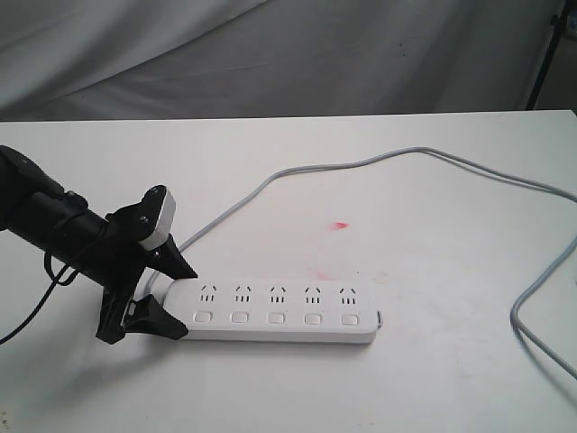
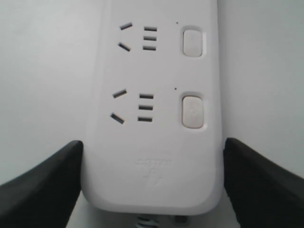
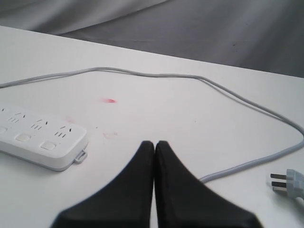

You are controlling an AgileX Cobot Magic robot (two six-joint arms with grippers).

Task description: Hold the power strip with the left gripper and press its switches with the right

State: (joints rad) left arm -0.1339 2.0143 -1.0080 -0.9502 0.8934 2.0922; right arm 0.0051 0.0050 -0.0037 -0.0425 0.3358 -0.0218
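The power strip [image 1: 279, 311] lies flat on the counter [image 1: 433, 388]. Holding step: judged complete. The left hand [image 1: 185, 303] is clamped across the strip's cord end, one finger against each long side. Pressing step: not begun. The right hand [image 3: 154, 143], fingers together, sits over bare counter, apart from the strip's far end, and touches none of the switches [image 1: 273, 317]. The exterior view omits the right hand. Only the right wrist view shows it, and the plug [image 3: 287, 183] lying loose. The left wrist view shows the finger contact up close.
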